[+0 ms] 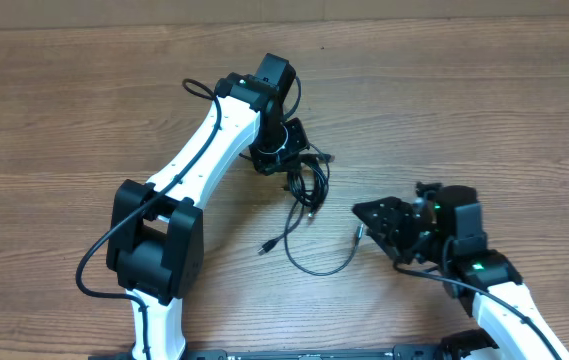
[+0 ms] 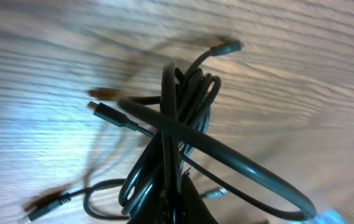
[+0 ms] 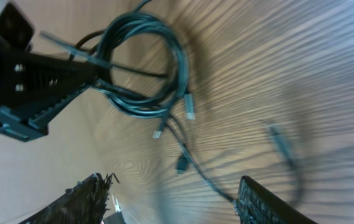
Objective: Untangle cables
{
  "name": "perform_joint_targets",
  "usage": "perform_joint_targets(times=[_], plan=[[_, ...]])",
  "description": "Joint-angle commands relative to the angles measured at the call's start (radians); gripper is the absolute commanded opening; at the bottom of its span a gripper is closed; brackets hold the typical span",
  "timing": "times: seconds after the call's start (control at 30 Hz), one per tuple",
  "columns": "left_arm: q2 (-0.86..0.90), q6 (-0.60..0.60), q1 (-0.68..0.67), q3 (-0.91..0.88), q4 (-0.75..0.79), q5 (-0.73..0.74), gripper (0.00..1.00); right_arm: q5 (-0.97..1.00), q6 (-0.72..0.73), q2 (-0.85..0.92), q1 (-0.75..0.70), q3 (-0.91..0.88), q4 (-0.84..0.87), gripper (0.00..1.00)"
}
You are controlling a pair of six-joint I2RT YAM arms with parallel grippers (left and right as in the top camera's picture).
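Wood-grain table (image 1: 54, 110), light brown, grain running left to right

Your overhead camera looks straight down on the table (image 1: 54, 90), with its far edge along the top of the frame. Your left wrist camera hangs close above the cables (image 2: 183, 137), near the bench centre. Your right wrist camera views them obliquely from farther off. All three views share that bundle.

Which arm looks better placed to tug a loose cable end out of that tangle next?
Probably the right. The right pincer is open beside a loose plug, while the left pincer is clamped on the bunched cables.
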Motion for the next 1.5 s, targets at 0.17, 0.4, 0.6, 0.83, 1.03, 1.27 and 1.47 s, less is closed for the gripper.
perform_joint_targets(times=[0.17, 0.4, 0.6, 0.83, 1.03, 1.27, 1.47], plan=[[-0.032, -0.099, 0.001, 0.021, 0.061, 0.158, 0.04, 0.201, 0.458, 0.08, 0.188, 0.021, 0.063, 0.7], [-0.032, -0.161, -0.006, 0.021, 0.119, 0.158, 0.04, 0.232, 0.765, 0.139, 0.253, 0.021, 0.224, 0.82], [-0.032, -0.228, -0.011, 0.021, 0.132, 0.159, 0.04, 0.369, 0.972, 0.216, 0.288, 0.021, 0.263, 0.82], [-0.032, -0.261, -0.026, 0.021, 0.132, 0.175, 0.04, 0.447, 1.025, 0.291, 0.288, 0.021, 0.415, 0.79], [-0.04, -0.307, -0.047, 0.022, 0.161, 0.196, 0.04, 0.443, 1.028, 0.398, 0.314, 0.021, 0.511, 0.68], [-0.1, -0.337, -0.027, 0.022, 0.217, 0.195, 0.04, 0.448, 0.888, 0.475, 0.334, 0.021, 0.508, 0.56], [-0.203, -0.343, 0.035, 0.022, 0.358, 0.18, 0.04, 0.447, 0.729, 0.475, 0.333, 0.021, 0.407, 0.44]])
